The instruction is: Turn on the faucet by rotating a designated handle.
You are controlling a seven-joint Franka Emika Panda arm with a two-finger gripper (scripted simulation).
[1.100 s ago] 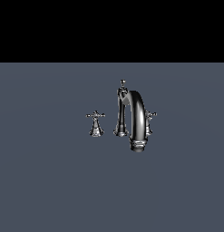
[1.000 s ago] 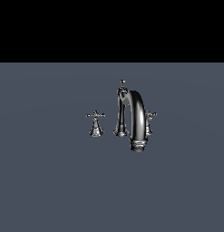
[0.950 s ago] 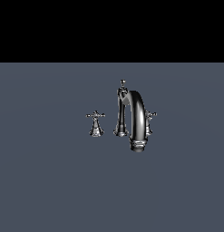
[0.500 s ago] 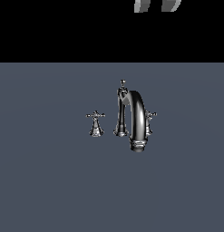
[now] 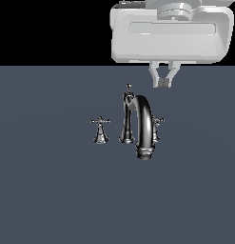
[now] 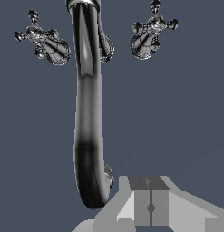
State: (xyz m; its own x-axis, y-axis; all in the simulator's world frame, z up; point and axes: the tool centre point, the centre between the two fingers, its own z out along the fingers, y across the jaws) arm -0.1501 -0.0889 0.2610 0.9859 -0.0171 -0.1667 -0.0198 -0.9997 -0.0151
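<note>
The faucet (image 5: 143,125) is dark shiny chrome with a tall arched spout ending in a ribbed tip (image 5: 144,153). A slim knobbed post (image 5: 129,90) stands behind the spout. One small cross handle (image 5: 100,122) is at the exterior view's left and another (image 5: 158,121) at its right, partly behind the spout. My white gripper (image 5: 162,84) hangs above the right handle, apart from it, with its fingers together and nothing between them. In the wrist view the spout (image 6: 88,113) and both cross handles (image 6: 41,38) (image 6: 152,31) show, with the gripper (image 6: 151,206) beside the spout's arch.
The faucet stands on a flat dark blue-grey surface (image 5: 52,190). Behind it the background (image 5: 43,28) is black. The arm's wide white hand (image 5: 171,33) fills the upper part of the exterior view's right side.
The gripper was out of view a second ago. Its fingertips showed at the top edge half a second ago, and it has come down to just above the faucet. The faucet has not moved.
</note>
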